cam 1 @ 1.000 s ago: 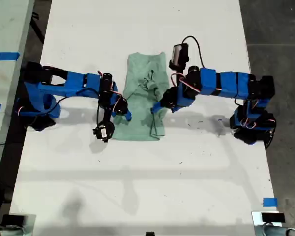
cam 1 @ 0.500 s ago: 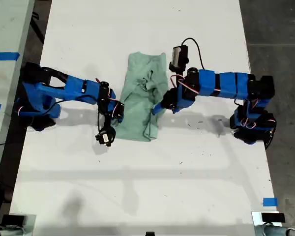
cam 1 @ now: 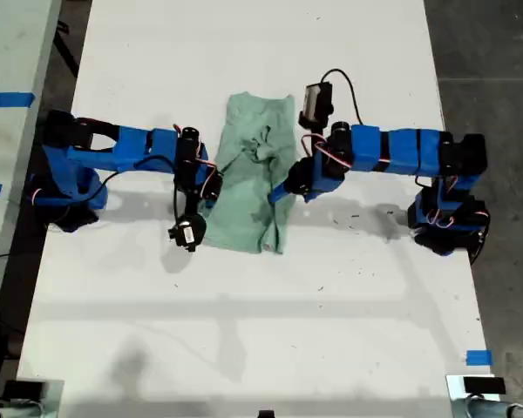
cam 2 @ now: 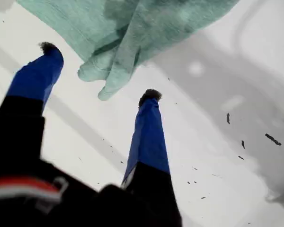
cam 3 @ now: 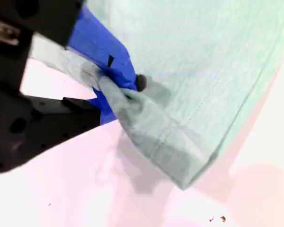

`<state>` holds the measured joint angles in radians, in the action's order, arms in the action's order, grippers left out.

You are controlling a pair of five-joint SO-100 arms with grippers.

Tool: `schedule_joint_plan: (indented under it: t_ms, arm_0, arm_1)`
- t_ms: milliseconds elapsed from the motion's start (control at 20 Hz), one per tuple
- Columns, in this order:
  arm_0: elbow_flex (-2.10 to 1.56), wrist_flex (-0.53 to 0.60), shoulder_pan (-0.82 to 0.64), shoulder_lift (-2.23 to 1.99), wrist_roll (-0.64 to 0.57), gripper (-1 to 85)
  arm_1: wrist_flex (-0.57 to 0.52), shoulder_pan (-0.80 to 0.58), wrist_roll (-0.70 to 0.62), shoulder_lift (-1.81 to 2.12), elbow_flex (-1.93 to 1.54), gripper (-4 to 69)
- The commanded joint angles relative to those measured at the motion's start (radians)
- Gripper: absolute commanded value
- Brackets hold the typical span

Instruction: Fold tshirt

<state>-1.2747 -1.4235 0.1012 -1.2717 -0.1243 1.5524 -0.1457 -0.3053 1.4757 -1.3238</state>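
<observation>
A long white table (cam 1: 244, 331) runs through the exterior view, with dark grey floor along the exterior view's right and bits of blue tape (cam 1: 478, 357) near its edges. The small pale mint-green t-shirt of soft heathered fabric (cam 1: 253, 187) lies about mid-table, gathered into a narrow upright strip with a rumpled bunch near its middle. It sits between two blue arms, one reaching in from the exterior view's left (cam 1: 131, 152) and one from the exterior view's right (cam 1: 383, 152), each ending at an edge of the cloth. The wrist views do not settle which arm is which. My first gripper (cam 2: 100, 71) has its blue jaws spread wide over the bare table, a loose folded corner of the shirt lying just past the tips and held by neither. My second gripper (cam 3: 132, 87) is clamped on a pinched fold at the shirt's hemmed edge, the fabric bunching at the jaws
</observation>
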Motion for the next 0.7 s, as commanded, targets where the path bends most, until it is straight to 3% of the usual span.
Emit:
schedule_joint_plan:
  t_ms: [0, 200, 650]
  arm_0:
    - [0.202, -0.061, -0.028, -0.034, -0.051, 0.0]
    - [0.445, -0.091, -0.032, 0.155, -0.086, 0.0]
    - [0.497, 0.098, -0.026, 0.477, -0.126, 0.0]
  arm_1:
    - [-0.018, 0.003, 0.002, 0.077, 0.003, 30.5]
    - [-0.020, 0.005, 0.005, 0.077, 0.000, 30.5]
    - [-0.031, 0.002, 0.000, 0.072, -0.005, 30.3]
